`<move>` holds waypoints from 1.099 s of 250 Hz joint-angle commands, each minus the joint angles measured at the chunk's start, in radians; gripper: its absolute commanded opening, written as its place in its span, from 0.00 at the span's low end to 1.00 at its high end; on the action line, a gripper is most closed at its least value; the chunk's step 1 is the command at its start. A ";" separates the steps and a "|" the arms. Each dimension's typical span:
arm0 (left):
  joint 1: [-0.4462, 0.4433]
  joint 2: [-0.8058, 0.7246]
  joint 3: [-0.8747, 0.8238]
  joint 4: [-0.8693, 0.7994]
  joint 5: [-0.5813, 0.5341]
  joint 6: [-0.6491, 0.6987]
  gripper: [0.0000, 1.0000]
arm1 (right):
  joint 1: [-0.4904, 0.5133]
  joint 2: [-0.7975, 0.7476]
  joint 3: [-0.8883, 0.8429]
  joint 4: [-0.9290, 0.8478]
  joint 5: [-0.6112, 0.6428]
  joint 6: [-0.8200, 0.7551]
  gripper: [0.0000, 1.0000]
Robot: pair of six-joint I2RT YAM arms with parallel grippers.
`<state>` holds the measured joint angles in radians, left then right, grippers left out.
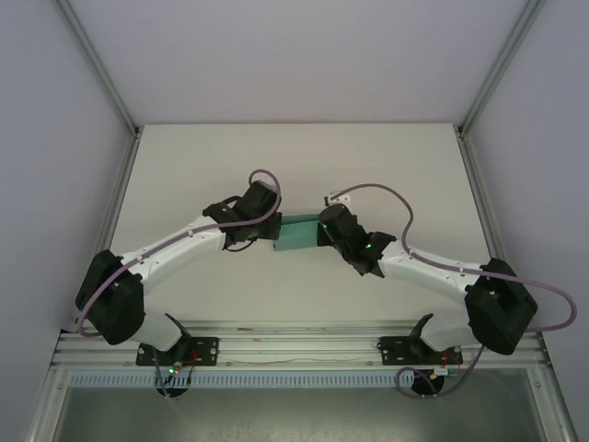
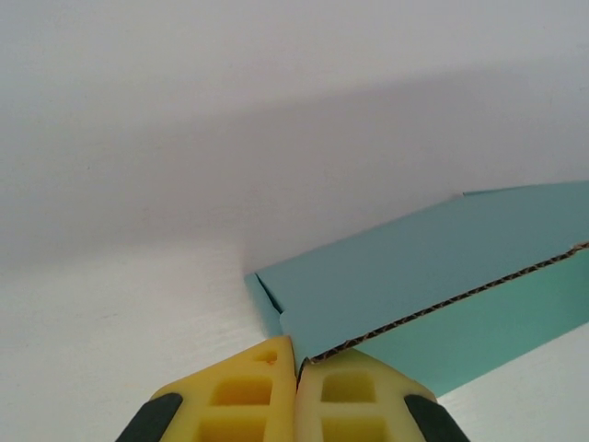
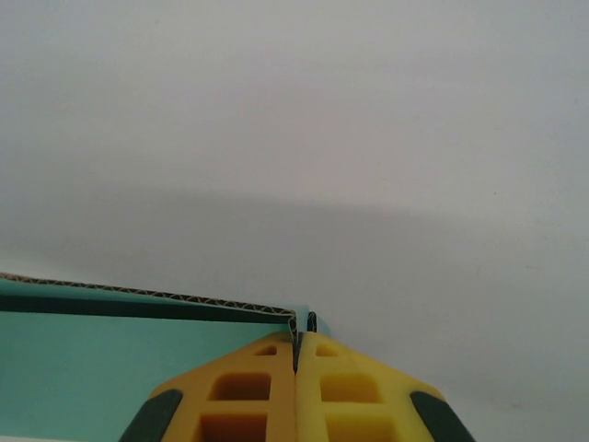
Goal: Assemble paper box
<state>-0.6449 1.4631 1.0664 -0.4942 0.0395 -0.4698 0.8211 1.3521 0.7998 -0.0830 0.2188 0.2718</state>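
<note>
Teal card, one paper box (image 1: pixel 296 235), hanging between my two grippers above the table. My left gripper (image 2: pixel 296 364) has its yellow fingers (image 2: pixel 244 396) pressed together on a corrugated edge, and the card runs up and away to the right of them. My right gripper (image 3: pixel 296 336) is pinched on the opposite end, the card stretching off to the left of those tips. Below the fingers lies one plain white table (image 1: pixel 184 166). White walls (image 1: pixel 294 55) and aluminium frame posts (image 1: pixel 97 64) stand around.
</note>
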 commanded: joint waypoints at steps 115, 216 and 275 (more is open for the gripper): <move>-0.039 -0.005 -0.213 0.187 -0.023 -0.154 0.00 | 0.030 -0.021 -0.105 -0.024 0.044 0.116 0.00; -0.052 0.012 -0.497 0.521 -0.035 -0.087 0.00 | 0.048 0.069 -0.417 0.431 0.049 -0.098 0.00; -0.053 -0.008 -0.546 0.548 -0.040 -0.087 0.00 | 0.044 -0.037 -0.375 0.358 0.074 -0.045 0.05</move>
<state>-0.6876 1.3994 0.6235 0.2771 -0.0723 -0.5480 0.8635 1.3453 0.4553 0.5205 0.3145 0.1989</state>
